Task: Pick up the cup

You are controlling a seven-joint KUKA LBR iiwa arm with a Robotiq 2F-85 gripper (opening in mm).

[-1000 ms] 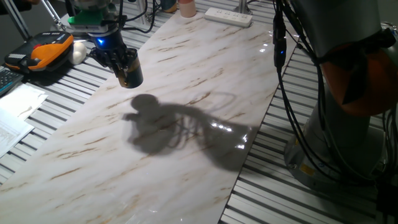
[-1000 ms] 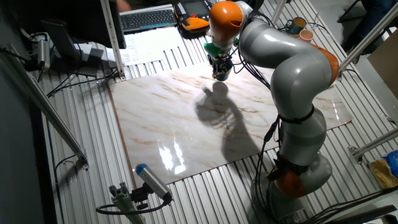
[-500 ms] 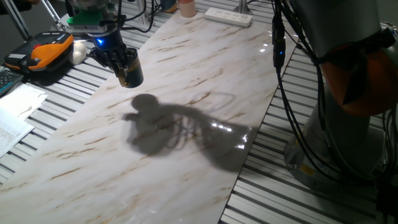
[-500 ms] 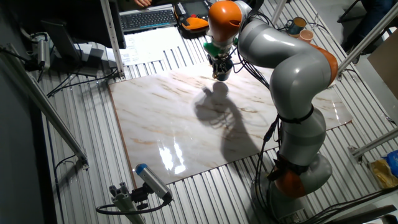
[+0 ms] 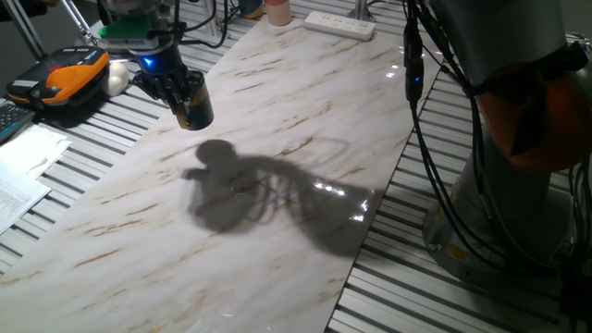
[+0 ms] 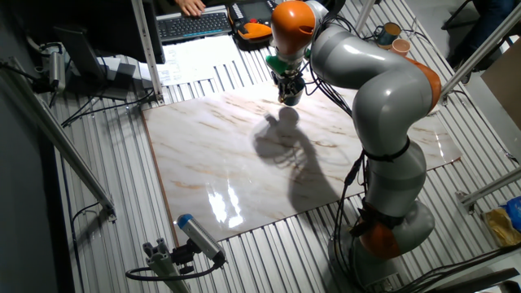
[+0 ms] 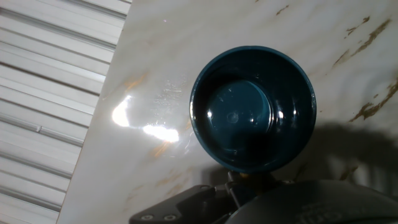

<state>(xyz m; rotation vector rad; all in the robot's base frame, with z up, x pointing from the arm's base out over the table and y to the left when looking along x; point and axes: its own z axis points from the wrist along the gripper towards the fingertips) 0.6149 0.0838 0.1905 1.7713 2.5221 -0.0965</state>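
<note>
The cup [image 5: 196, 112] is dark navy and hangs in my gripper [image 5: 183, 98] above the far left part of the marble table [image 5: 296, 139]; its shadow lies apart from it on the marble. In the other fixed view the cup [image 6: 290, 98] sits just under the gripper [image 6: 288, 86]. The hand view looks straight down into the cup [image 7: 252, 109]; it is upright and empty. The handle is hidden at the gripper's dark body [image 7: 249, 199]. The gripper is shut on the cup.
A pale pink cup [image 5: 277, 11] and a white power strip [image 5: 340, 25] stand at the table's far end. An orange-black device [image 5: 69, 76] and papers [image 5: 23, 176] lie left of the table. My arm's base and cables [image 5: 499, 139] stand at the right.
</note>
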